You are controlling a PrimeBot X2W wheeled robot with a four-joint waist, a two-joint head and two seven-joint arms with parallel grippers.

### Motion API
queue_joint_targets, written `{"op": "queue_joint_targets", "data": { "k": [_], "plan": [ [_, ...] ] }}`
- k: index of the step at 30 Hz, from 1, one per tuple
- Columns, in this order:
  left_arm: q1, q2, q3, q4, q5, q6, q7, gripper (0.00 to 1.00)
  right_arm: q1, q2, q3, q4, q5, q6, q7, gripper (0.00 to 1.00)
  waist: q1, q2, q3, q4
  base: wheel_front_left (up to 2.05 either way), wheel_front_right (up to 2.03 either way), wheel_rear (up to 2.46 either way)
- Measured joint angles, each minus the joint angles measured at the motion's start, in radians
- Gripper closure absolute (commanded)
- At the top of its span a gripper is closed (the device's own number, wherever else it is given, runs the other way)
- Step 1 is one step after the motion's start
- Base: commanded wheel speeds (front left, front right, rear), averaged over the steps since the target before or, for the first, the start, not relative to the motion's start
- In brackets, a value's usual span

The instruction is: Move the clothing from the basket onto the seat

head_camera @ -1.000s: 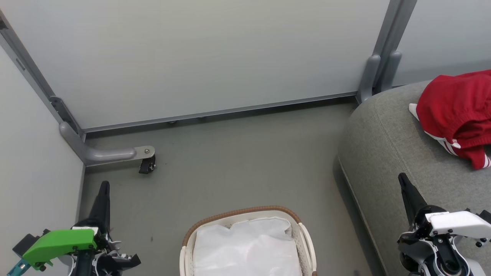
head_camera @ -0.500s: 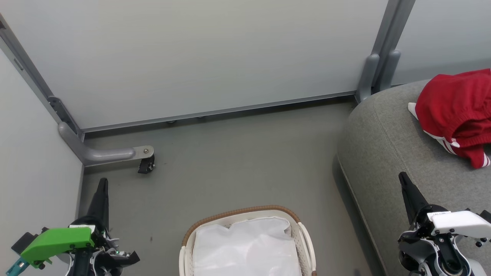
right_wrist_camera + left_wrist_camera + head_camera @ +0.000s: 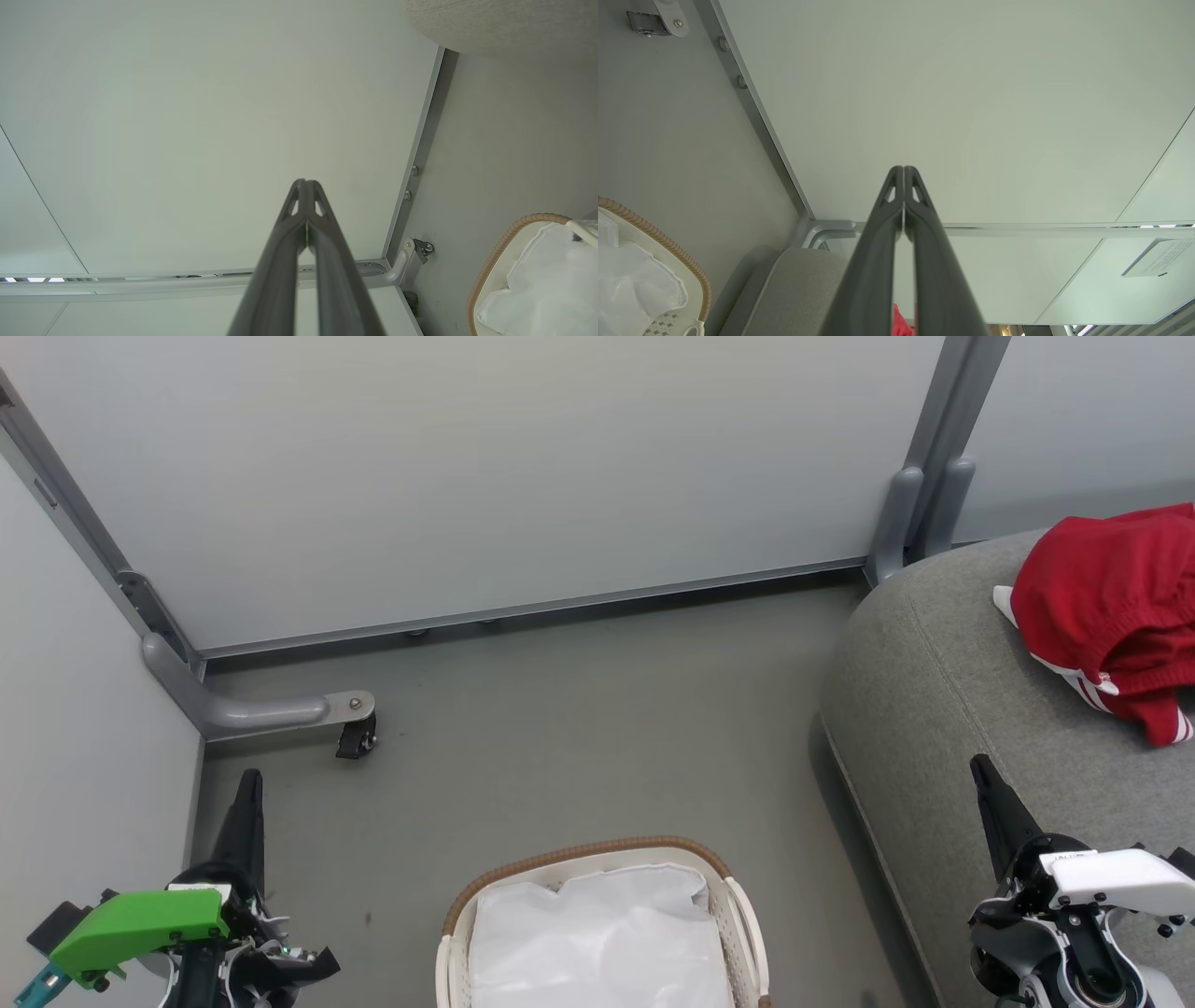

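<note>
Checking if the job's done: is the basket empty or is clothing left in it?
Empty as far as shows: the basket holds just its white liner; the clothing lies on the seat.

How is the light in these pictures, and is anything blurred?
Head view: soft even light, all sharp, a faint shadow on the smooth grey floor beside the large rounded grey fabric seat. Left wrist view: the dark left claw blurs toward the bottom edge. Right wrist view: the right claw likewise; no glare.

The grey floor carries the basket at bottom centre and the seat at right. The clothing lies on the seat, upper right.
</note>
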Motion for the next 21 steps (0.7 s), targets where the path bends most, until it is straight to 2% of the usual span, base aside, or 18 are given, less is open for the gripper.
{"op": "queue_joint_targets", "data": {
  "k": [21],
  "plan": [
    [0.0, 0.0, 0.001, 0.0, 0.0, 0.0, 0.0, 1.0, 0.0, 0.0, 0.0, 0.0, 0.0, 0.0, 0.0, 1.0, 0.0, 0.0, 0.0, 0.0, 0.0, 0.0, 0.0]
  ]
}}
